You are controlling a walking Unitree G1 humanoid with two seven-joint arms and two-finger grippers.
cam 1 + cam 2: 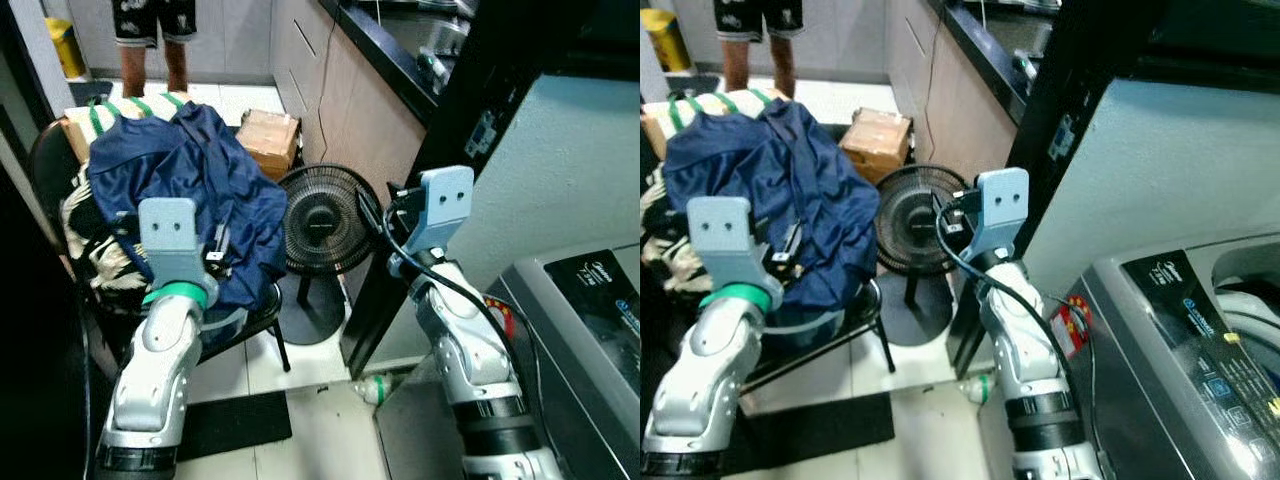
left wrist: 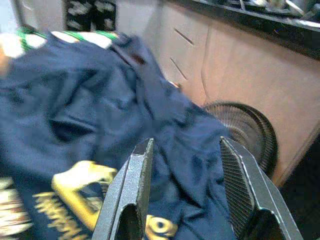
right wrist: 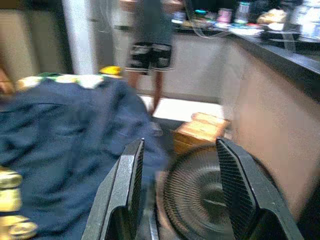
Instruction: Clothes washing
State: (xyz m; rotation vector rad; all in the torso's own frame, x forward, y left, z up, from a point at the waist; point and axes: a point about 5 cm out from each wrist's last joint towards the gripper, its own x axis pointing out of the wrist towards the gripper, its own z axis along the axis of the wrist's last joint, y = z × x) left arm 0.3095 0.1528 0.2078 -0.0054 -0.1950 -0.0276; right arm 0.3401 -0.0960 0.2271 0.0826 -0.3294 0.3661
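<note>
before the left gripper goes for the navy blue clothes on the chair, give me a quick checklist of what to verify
1. Left gripper open: ok.
2. Left gripper aimed at the crumpled navy blue garment: ok, cloth lies beyond its fingers.
3. Garment free on the black chair: cannot tell, other fabric lies beneath.
4. Right gripper open and empty: ok, it faces the black floor fan.
5. Grey washing machine lid open: cannot tell.
6. Person standing beyond the chair: not ok, stay aware.

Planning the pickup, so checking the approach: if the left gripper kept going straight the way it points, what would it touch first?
Most likely the navy blue garment heaped on the chair: the open left gripper points straight at its folds. How near the cloth is cannot be judged.
</note>
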